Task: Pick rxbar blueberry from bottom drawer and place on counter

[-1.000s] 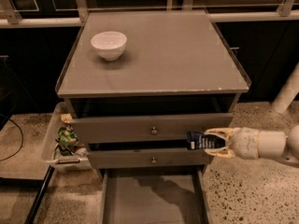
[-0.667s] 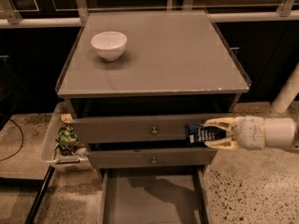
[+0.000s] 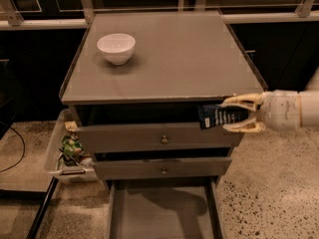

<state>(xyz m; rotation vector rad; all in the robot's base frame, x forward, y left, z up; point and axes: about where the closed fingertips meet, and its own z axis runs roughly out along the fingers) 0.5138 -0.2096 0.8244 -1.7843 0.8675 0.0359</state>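
The gripper (image 3: 228,115) is located at the front right corner of the counter (image 3: 189,59), just below its chipped front rim, and enters from the right on a pale cylindrical arm (image 3: 291,111). Its two fingers are clenched on the rxbar blueberry (image 3: 212,117), one finger above the bar and one below. The bar is held roughly level with its printed face toward the camera; it sits in front of the dark gap under the counter and above the upper knobbed drawer (image 3: 149,139), clear of the counter surface. The front rim of the counter lies directly above the bar and the upper finger. A white bowl (image 3: 116,47) stands upright on the rear left part of the counter, well apart from the bar; the right half of the counter carries nothing else that is visible. Below the counter, the second knobbed drawer (image 3: 162,171) is closed or nearly so, and the bottom drawer (image 3: 159,213) is pulled out, showing a flat grey floor in shadow. To the lower left of the counter, a pale bin (image 3: 54,148) holds crumpled packets (image 3: 71,148). A speckled floor (image 3: 279,188) surrounds the cabinet.
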